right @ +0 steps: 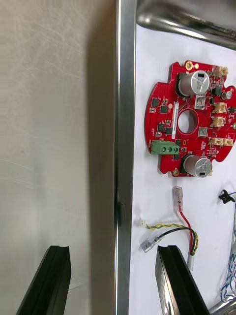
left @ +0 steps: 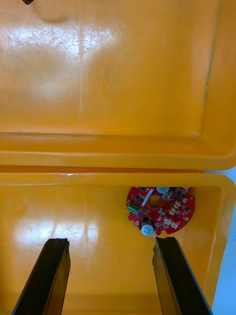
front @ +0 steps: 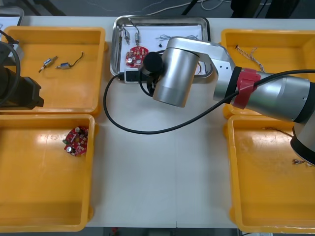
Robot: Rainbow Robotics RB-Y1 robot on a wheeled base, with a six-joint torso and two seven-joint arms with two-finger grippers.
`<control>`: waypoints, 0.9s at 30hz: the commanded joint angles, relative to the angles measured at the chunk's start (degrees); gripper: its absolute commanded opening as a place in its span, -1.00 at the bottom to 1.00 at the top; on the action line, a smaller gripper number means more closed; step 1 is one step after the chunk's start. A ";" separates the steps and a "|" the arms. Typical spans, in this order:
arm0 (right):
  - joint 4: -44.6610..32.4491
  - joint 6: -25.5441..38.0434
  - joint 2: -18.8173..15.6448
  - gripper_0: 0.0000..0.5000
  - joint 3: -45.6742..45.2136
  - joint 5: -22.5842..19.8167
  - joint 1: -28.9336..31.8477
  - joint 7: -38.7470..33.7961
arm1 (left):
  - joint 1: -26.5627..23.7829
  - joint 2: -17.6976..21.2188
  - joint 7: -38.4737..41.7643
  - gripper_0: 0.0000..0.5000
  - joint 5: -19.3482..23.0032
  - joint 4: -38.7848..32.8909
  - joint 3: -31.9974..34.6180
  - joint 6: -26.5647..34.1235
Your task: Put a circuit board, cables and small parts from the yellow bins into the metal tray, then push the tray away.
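Loading is judged done, circuit board, cables and small metal parts being held in the metal tray at 12 o'clock, its rim straddled by the wide-open, empty right gripper; only the push away remains.

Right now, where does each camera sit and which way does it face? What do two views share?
Front view: above the arms, steeply down on the light table; left arm and right arm show.
Right wrist view: facing the shiny metal tray's rim; open right end effector straddles it.
Left wrist view: facing two rectangular yellow bins; open left end effector.
Shared: front and right wrist views both show the tray's round red circuit board.
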 commanded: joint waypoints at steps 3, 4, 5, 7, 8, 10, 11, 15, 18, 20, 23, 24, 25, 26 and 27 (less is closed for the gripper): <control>-9.26 8.01 -0.27 1.00 -5.40 -0.44 -1.03 0.61 | 0.82 1.75 -2.64 1.00 -0.39 -1.64 1.46 -0.60; -10.85 9.68 -0.54 1.00 -6.10 -0.79 -0.77 0.44 | 0.82 1.75 -2.64 1.00 -0.39 -1.64 1.46 -0.60; -11.64 10.47 -0.62 1.00 -6.45 -0.97 -0.59 0.26 | 0.82 1.75 -2.64 1.00 -0.39 -1.64 1.46 -0.60; -14.36 13.46 -1.24 1.00 -8.21 -2.90 -0.24 -0.18 | 0.82 1.75 -2.64 1.00 -0.39 -1.64 1.46 -0.60; -14.98 14.16 -1.41 1.00 -8.74 -3.51 -0.07 -0.18 | 0.82 1.75 -2.64 1.00 -0.39 -1.64 1.46 -0.60; -17.44 17.15 -1.94 1.00 -11.02 -6.15 0.37 -0.70 | 0.82 1.75 -2.64 1.00 -0.39 -1.64 1.46 -0.60; -17.97 17.94 -2.12 1.00 -11.64 -6.85 0.37 -0.79 | 0.82 1.75 -2.64 1.00 -0.39 -1.64 1.46 -0.60; -21.57 24.18 -3.00 1.00 -16.65 -11.34 1.34 -1.76 | 0.82 1.75 -2.64 1.00 -0.39 -1.64 1.46 -0.60; -23.33 28.22 -3.44 1.00 -20.87 -14.50 2.48 -2.29 | 0.82 1.75 -2.64 1.00 -0.39 -1.64 1.46 -0.60; -24.73 31.04 -4.14 1.00 -23.86 -16.87 3.45 -2.90 | 0.82 1.75 -2.64 1.00 -0.39 -1.64 1.46 -0.60; -26.14 33.76 -5.72 1.00 -27.11 -19.51 4.41 -3.78 | 0.82 1.75 -2.64 1.00 -0.39 -1.64 1.46 -0.60; -26.32 34.20 -6.07 1.00 -27.81 -19.95 4.59 -3.87 | 0.82 1.75 -2.64 1.00 -0.39 -1.64 1.46 -0.60; -26.93 35.34 -6.60 1.00 -29.31 -21.01 5.29 -4.31 | 0.82 1.75 -2.64 1.00 -0.39 -1.64 1.46 -0.60; -27.11 35.78 -6.86 1.00 -30.10 -21.36 5.65 -4.66 | 0.82 1.75 -2.64 1.00 -0.39 -1.64 1.46 -0.60; -27.72 36.84 -7.57 1.00 -31.50 -22.41 6.35 -6.07 | 0.82 1.75 -2.64 1.00 -0.39 -1.64 1.46 -0.60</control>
